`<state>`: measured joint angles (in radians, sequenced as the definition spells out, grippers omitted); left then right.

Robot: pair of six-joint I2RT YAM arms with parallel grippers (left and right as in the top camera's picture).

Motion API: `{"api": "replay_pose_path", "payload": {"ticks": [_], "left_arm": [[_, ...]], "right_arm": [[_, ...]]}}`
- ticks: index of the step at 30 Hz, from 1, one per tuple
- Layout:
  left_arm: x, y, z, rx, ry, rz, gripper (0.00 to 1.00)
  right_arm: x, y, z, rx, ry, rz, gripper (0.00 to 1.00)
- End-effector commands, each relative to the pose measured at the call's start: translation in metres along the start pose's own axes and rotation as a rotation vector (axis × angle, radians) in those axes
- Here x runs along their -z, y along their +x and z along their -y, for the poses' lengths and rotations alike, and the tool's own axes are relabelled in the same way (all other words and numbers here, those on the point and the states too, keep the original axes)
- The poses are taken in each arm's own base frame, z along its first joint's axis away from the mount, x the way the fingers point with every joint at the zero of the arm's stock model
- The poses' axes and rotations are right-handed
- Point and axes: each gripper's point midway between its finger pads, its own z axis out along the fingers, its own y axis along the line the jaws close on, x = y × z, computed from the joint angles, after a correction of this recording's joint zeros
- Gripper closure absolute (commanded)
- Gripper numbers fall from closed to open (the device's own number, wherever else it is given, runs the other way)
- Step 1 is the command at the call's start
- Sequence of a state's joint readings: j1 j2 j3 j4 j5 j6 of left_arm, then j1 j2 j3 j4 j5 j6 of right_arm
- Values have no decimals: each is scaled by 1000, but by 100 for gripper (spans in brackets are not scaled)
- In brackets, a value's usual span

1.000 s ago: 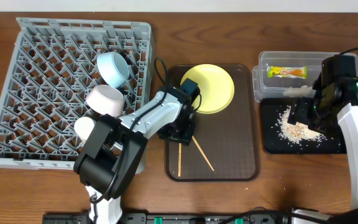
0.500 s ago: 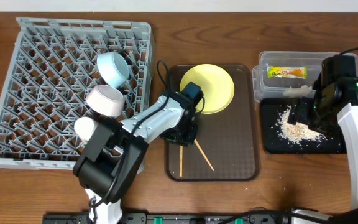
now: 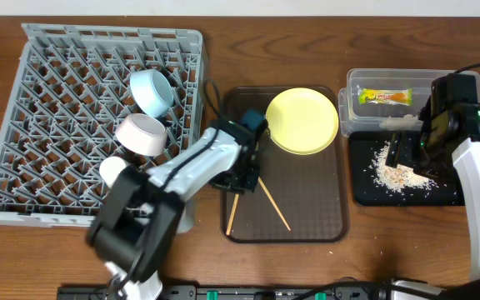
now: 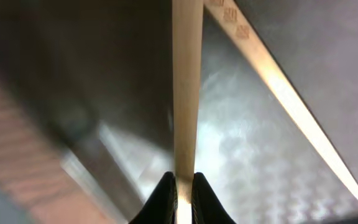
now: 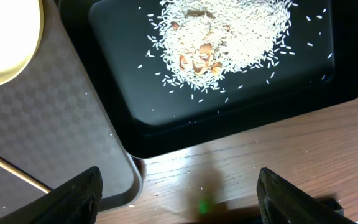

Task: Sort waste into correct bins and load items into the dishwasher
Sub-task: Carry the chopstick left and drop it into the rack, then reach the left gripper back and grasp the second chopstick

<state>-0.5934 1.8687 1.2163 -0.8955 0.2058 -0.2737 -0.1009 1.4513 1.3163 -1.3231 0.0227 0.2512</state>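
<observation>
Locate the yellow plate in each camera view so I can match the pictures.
Overhead: the yellow plate sits just right of centre, at the upper right of the brown tray.
Left wrist: not in it; only a pinched chopstick and a second one over the tray surface.
Right wrist: top left corner, cut off by the frame.
Shared landmark: the brown tray.

The table [image 3: 265, 33] is reddish-brown wood grain, and the dish rack [image 3: 57, 75] at its left edge is light grey, with a pale blue cup [image 3: 150, 92] and a white bowl [image 3: 142, 133]. The dark brown tray [image 3: 315, 200] has a fine checkered texture and carries a yellow plate [image 3: 302, 122], a pale tan chopstick [image 4: 185, 87] and a second chopstick [image 4: 278, 93] stamped with small brown marks. Near the right edge, white rice [image 5: 229, 37] flecked with tan lies in a black bin [image 5: 166, 127], and a clear container [image 3: 390, 75] holds a yellow, orange and green wrapper [image 3: 383, 97].
</observation>
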Motion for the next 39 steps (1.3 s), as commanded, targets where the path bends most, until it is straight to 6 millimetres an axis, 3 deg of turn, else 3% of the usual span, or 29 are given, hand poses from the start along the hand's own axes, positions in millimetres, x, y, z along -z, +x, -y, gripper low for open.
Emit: {"api": "replay_pose_path", "payload": {"ticks": [1,4,9,13,19,24,27,29,32,34,36,39], "left_arm": [[69,-20,-2,11,41,193,92],[115,-24,-26,50,29,302,92],[155,-27,-73,83,-40,379,92],[163,-32,-104,91,-64,397,92],[157,-41,-136,145,-78,390,92],[146,-52,-141,151,-79,382,92],[138,-56,-142,153,-79,365,87],[134,-58,-144,154,-83,358,77],[136,-60,-144,154,-82,371,51],[140,-59,-142,155,-80,381,49],[144,-59,-131,173,-44,396,48],[147,-61,-97,274,61,409,45]], "right_arm": [[5,-2,4,6,0,19,23],[5,-2,4,6,-1,20,23],[5,-2,4,7,-1,20,23],[5,-2,4,7,-1,19,23],[5,-2,4,6,-1,19,23],[5,-2,4,7,-1,19,23],[5,-2,4,7,-1,19,23],[5,-2,4,7,-1,19,23],[5,-2,4,7,-1,20,23],[5,-2,4,6,-1,19,23],[5,-2,4,6,-1,19,23],[5,-3,3,6,-2,23,23]]}}
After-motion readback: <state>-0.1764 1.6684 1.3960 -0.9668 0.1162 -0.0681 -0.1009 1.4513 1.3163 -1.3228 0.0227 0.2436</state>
